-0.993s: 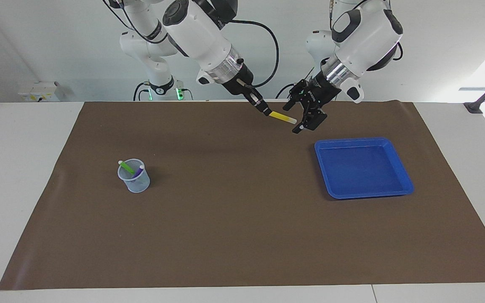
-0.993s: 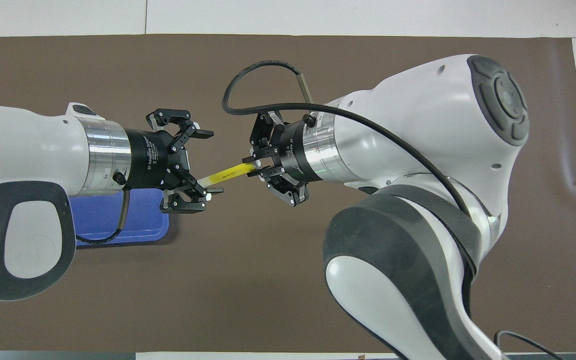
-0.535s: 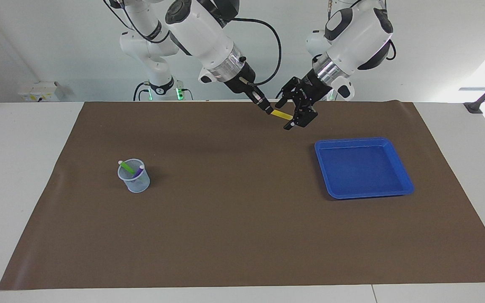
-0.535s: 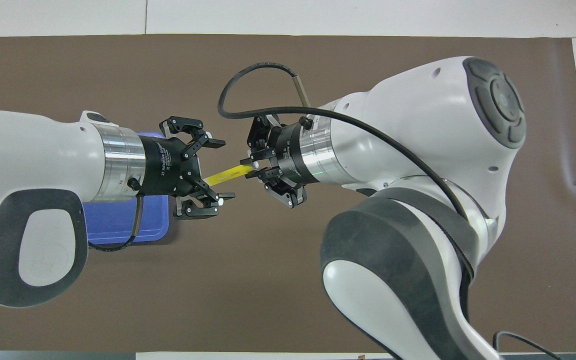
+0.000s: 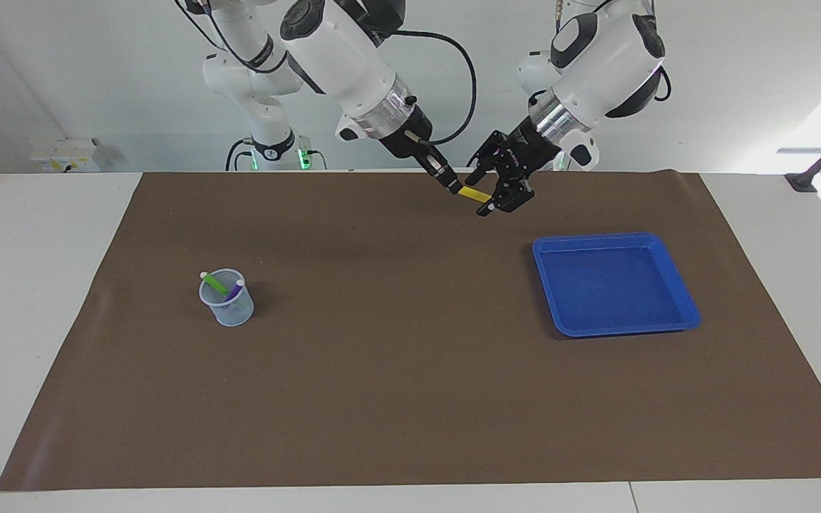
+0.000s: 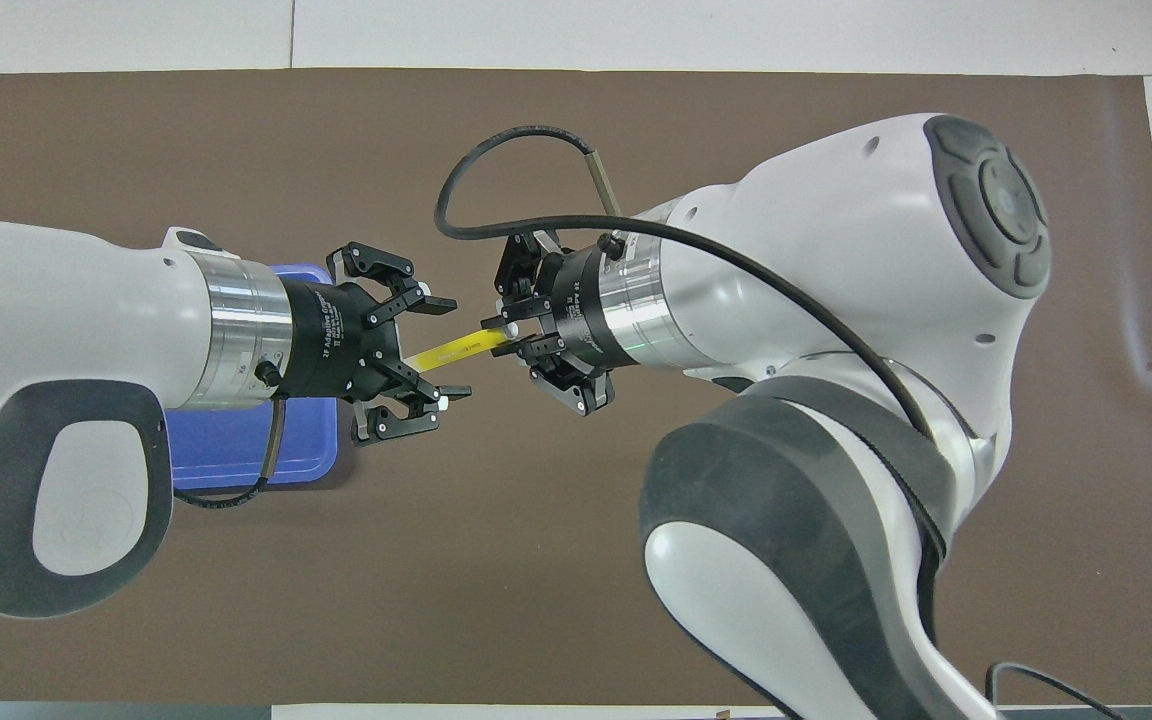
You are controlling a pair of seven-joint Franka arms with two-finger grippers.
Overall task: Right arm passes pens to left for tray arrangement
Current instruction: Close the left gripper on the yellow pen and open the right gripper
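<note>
The right gripper (image 5: 451, 188) has its fingers pinched shut on one end of the yellow pen (image 6: 451, 348), up in the air over the middle of the brown mat (image 5: 410, 399). The pen lies nearly level, its long axis running along the table's length from the right gripper toward the left arm's end, dipping slightly at that end; a dark line of print runs along its barrel but cannot be read. The left gripper (image 6: 436, 352) has its fingers set either side of the pen's free end, part-way closed with a gap between the tips; whether they touch the pen I cannot tell. White lettering on the left gripper's black body seems to begin "2F Adaptive Gripper", with smaller lines under it unreadable. The right gripper's body carries small white marks, also unreadable.

Outward from the grip, the left arm (image 5: 606, 53) comes in over the tray's corner in the overhead view. The tray (image 5: 688, 317), blue and square, lies flat on the mat toward the left arm's end, with nothing in it. Toward the right arm's end stands a pale mesh cup (image 5: 229, 310) holding the green pen (image 5: 215, 283) and the purple pen (image 5: 234, 291), both leaning, whitish ends up. The right arm (image 5: 343, 53) slants down from its base to the handover point.
</note>
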